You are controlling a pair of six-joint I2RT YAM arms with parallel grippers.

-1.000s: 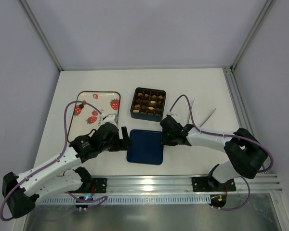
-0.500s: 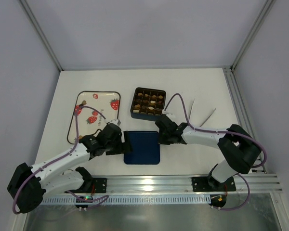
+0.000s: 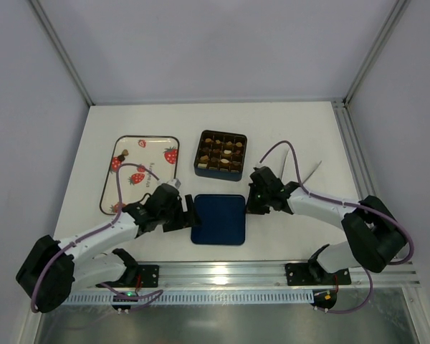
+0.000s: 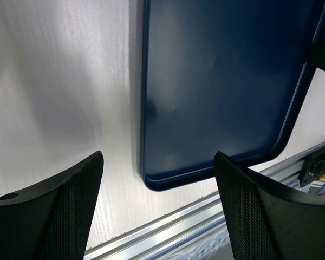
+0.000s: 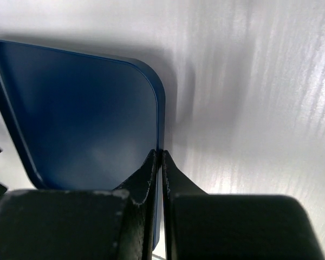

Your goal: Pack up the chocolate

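The chocolate (image 3: 222, 152) fills the brown grid of a square dark-blue box (image 3: 218, 172) at the table's middle back. In front of it lies a flat dark-blue lid (image 3: 218, 218). My right gripper (image 3: 249, 204) is shut on the lid's right rim; the right wrist view shows the fingertips (image 5: 158, 151) pinched on the thin edge of the lid (image 5: 81, 119). My left gripper (image 3: 188, 213) stands open at the lid's left edge. In the left wrist view its fingers (image 4: 158, 157) straddle the near corner of the lid (image 4: 222, 81) without touching it.
A strawberry-printed tray (image 3: 140, 172) lies at the left, just behind the left arm. Two thin white sticks (image 3: 312, 172) lie at the right. The aluminium rail (image 3: 222, 272) runs along the table's near edge, close to the lid.
My right gripper closed onto the lid's right rim and drew the lid slightly right. The left gripper, still open, came down at the lid's left edge.
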